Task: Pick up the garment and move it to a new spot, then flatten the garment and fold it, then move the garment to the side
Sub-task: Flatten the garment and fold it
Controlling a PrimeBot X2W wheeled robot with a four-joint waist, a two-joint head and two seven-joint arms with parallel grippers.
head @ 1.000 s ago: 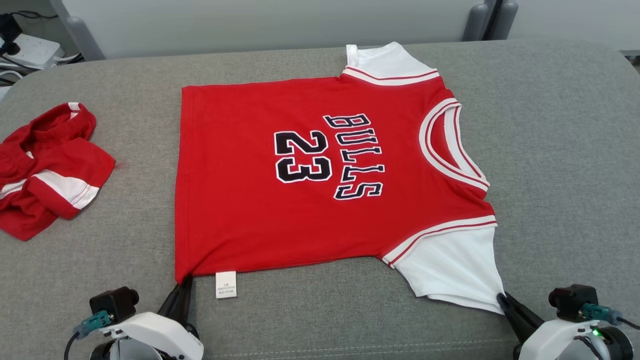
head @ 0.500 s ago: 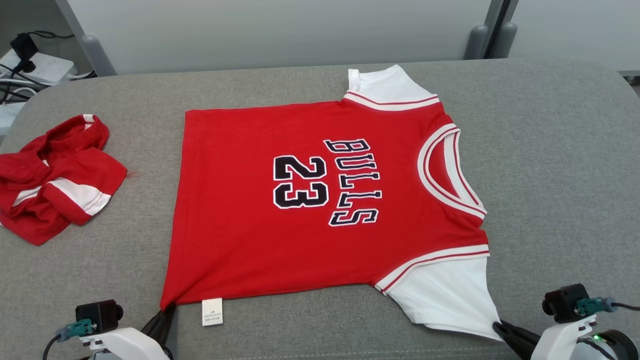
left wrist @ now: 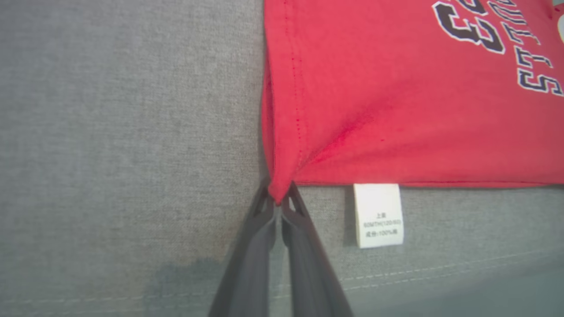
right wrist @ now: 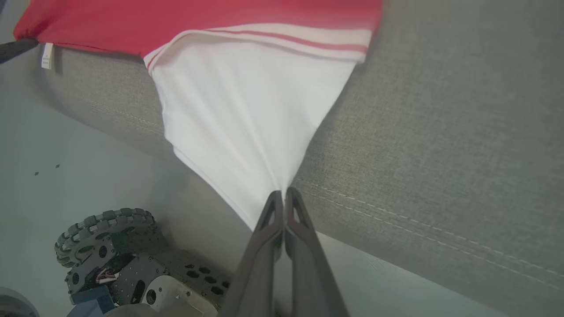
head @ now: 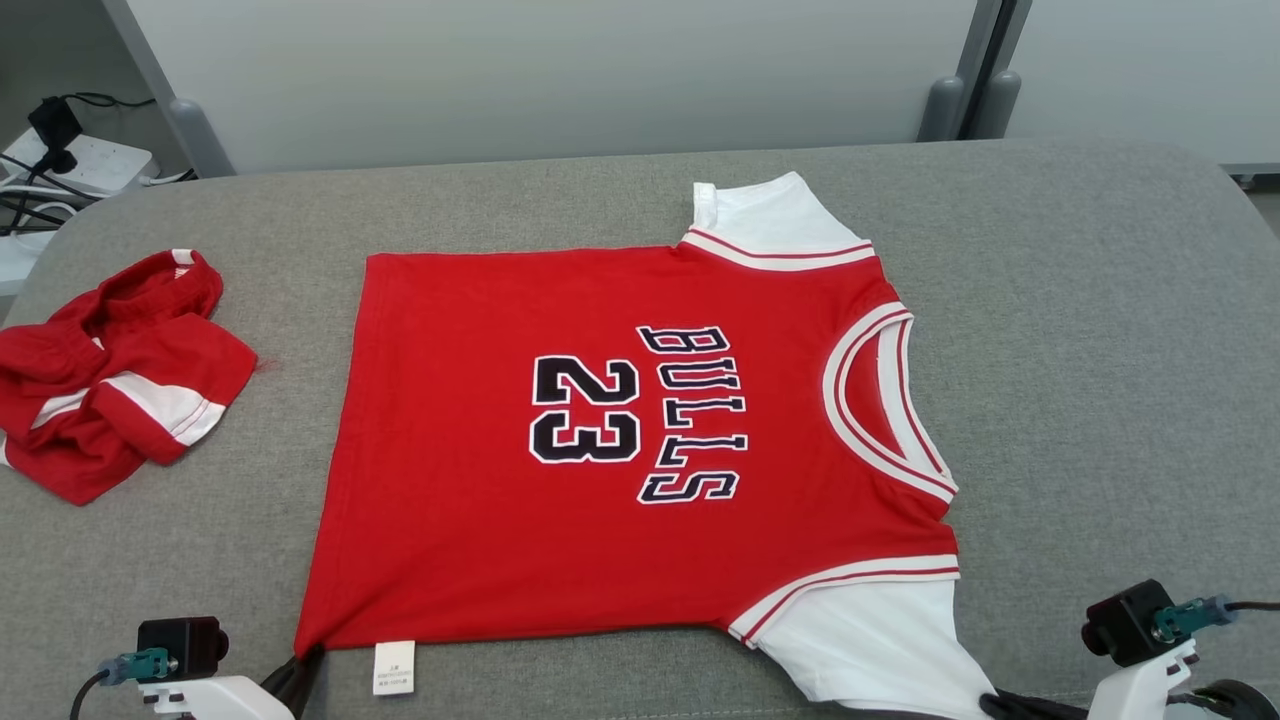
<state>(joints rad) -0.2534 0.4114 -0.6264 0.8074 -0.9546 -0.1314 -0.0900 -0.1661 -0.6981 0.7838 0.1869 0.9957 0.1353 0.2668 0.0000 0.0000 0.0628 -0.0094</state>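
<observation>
Left tool (left wrist: 276, 203) grips the jersey (head: 450, 480) at its hem corner; right tool (right wrist: 284, 196) its white sleeve; likely light, limp; corners hold best.

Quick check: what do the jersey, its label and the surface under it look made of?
Jersey: soft matte knit, probably cotton or a blend; it puckers to a point at the pinched corner. Label: thin white printed tape, fibre unclear. Surface: grey woven upholstery, visible weave and stitched seam, likely padded.
</observation>
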